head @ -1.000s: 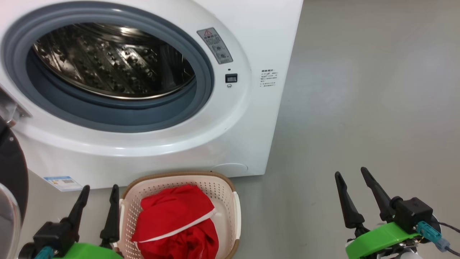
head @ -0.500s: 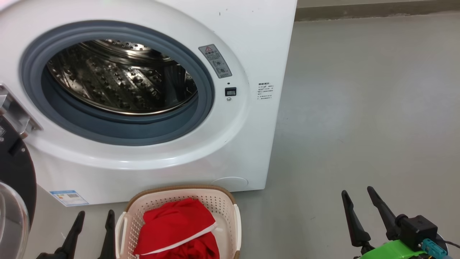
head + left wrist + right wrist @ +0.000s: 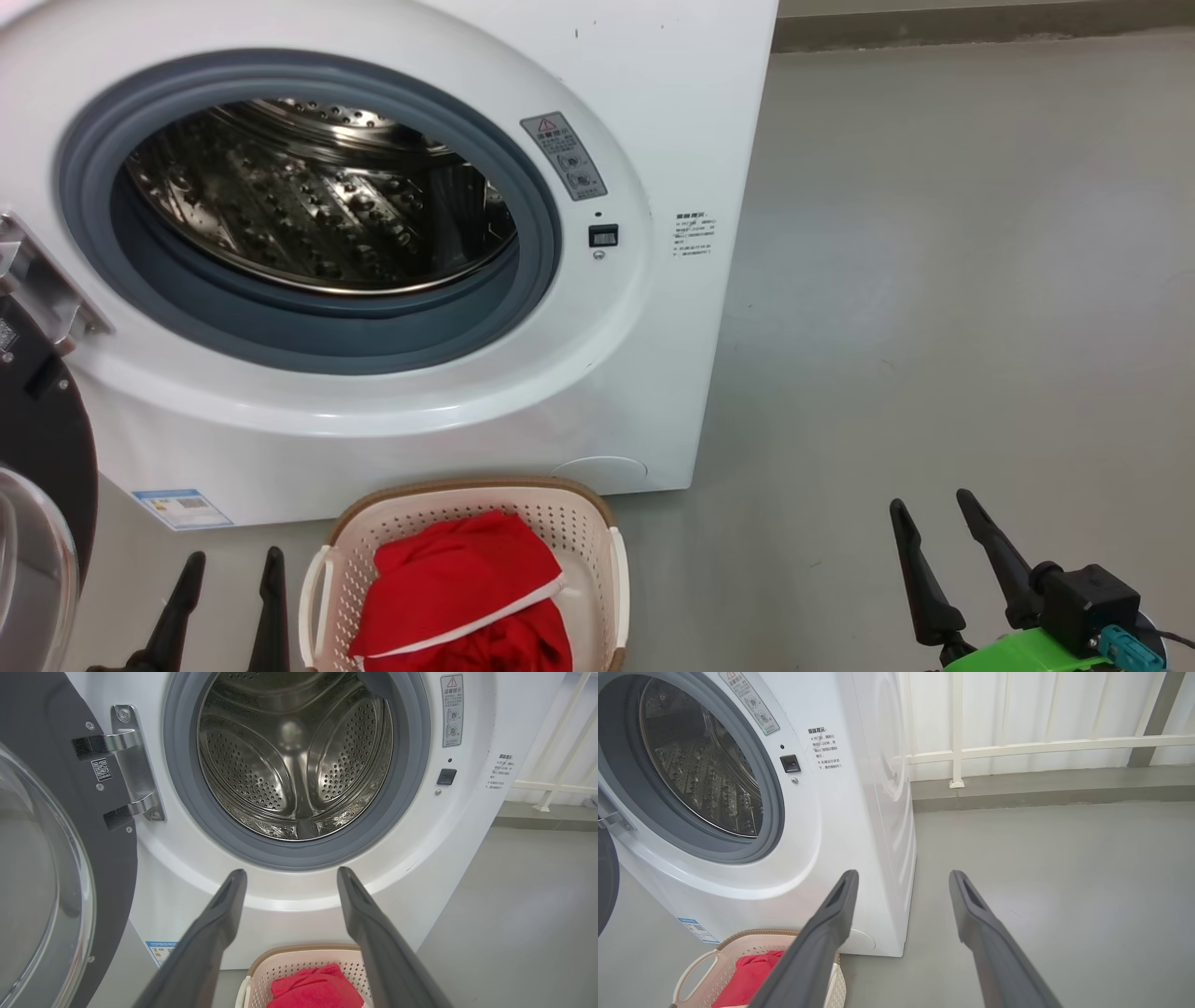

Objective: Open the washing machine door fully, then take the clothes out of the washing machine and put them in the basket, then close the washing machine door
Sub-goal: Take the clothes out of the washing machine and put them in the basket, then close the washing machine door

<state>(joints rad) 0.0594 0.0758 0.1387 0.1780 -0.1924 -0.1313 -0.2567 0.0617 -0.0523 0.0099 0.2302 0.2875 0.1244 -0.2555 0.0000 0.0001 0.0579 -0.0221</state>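
Washing machine door (image 3: 51,858), open left of the spread, empty left tool (image 3: 289,872), looked rigid and slick, best pushed at its rim (image 3: 117,868) away from the hinge (image 3: 133,760).

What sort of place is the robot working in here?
Probably a laundry or utility area, maybe a balcony: a white front-loading washing machine on a bare grey floor, a basket of red clothes before it, and a white railing behind.

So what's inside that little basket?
The basket holds red clothes with white trim, heaped over most of it. A bit of its pale bottom shows at one side. Anything under the heap is covered, so I cannot tell.
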